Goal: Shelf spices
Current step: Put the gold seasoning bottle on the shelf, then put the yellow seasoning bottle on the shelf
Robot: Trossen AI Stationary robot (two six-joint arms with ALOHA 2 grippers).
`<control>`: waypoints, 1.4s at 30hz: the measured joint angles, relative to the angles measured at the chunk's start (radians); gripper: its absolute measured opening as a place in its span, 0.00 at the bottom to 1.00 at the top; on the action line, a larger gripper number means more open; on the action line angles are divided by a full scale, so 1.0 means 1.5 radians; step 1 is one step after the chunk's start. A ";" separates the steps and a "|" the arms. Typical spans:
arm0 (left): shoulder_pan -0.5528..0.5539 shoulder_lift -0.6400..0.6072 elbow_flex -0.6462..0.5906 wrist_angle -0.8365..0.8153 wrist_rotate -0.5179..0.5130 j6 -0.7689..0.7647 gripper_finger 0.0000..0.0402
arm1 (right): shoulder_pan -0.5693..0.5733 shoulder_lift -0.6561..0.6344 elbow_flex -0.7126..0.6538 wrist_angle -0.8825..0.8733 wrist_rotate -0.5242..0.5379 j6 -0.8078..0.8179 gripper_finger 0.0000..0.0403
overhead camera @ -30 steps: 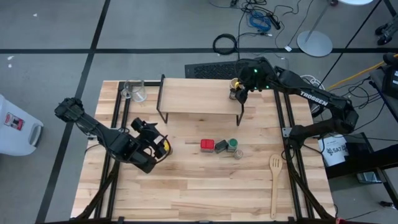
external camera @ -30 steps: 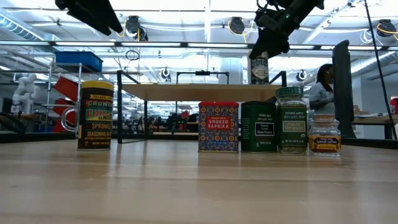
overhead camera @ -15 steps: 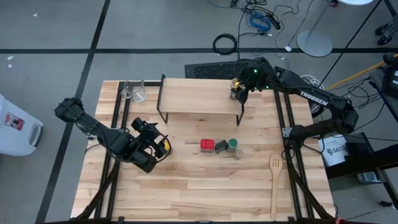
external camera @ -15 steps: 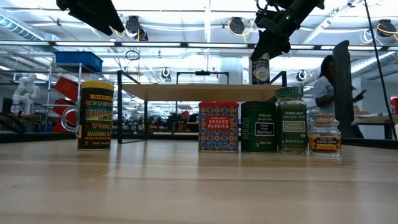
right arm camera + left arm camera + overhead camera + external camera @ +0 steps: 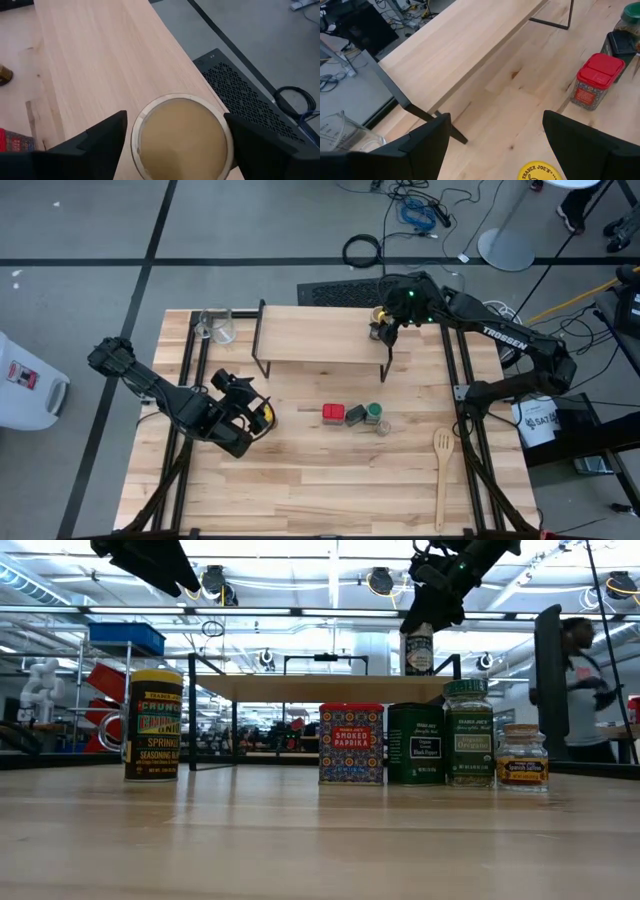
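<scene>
The shelf [image 5: 315, 335] stands at the table's far side. A tan jar [image 5: 182, 137] stands upright on its right end, and my right gripper [image 5: 175, 116] is open with one finger on either side of the jar's lid, a sliver of shelf showing between. On the table stand a red tin [image 5: 351, 745], a dark tin [image 5: 415, 745], a green-lidded jar [image 5: 468, 735] and a tiny brown jar [image 5: 522, 757] in a row. The yellow jar [image 5: 153, 725] stands apart at the left. My left gripper [image 5: 495, 120] hangs open well above it.
A clear glass cup [image 5: 218, 326] stands at the shelf's left end, on the table. A wooden spatula [image 5: 441, 470] lies near the right front. A black vented box [image 5: 235, 75] sits behind the shelf. The shelf top [image 5: 100, 65] left of the tan jar is bare.
Neither arm nor any spice has visibly moved. A person in the room behind the table has walked toward the right.
</scene>
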 joint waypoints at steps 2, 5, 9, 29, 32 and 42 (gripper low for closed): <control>0.000 0.000 0.000 0.000 0.000 -0.001 0.81 | 0.003 0.000 0.000 0.000 0.000 -0.001 0.78; 0.000 0.000 0.000 0.000 0.010 -0.001 0.81 | 0.010 -0.008 0.003 -0.002 0.003 -0.004 0.78; -0.005 0.000 -0.002 0.001 0.043 -0.001 0.81 | 0.017 -0.028 0.027 -0.014 0.008 -0.004 0.78; -0.167 0.001 -0.086 0.093 0.093 -0.025 0.81 | 0.400 -0.132 0.007 -0.024 0.007 0.145 0.78; -0.159 0.001 -0.087 0.084 0.128 -0.041 0.84 | 0.481 -0.116 -0.040 0.046 0.007 0.154 0.78; -0.111 0.000 -0.154 0.088 0.127 -0.041 0.96 | 0.597 -0.013 -0.171 0.322 0.029 0.155 0.78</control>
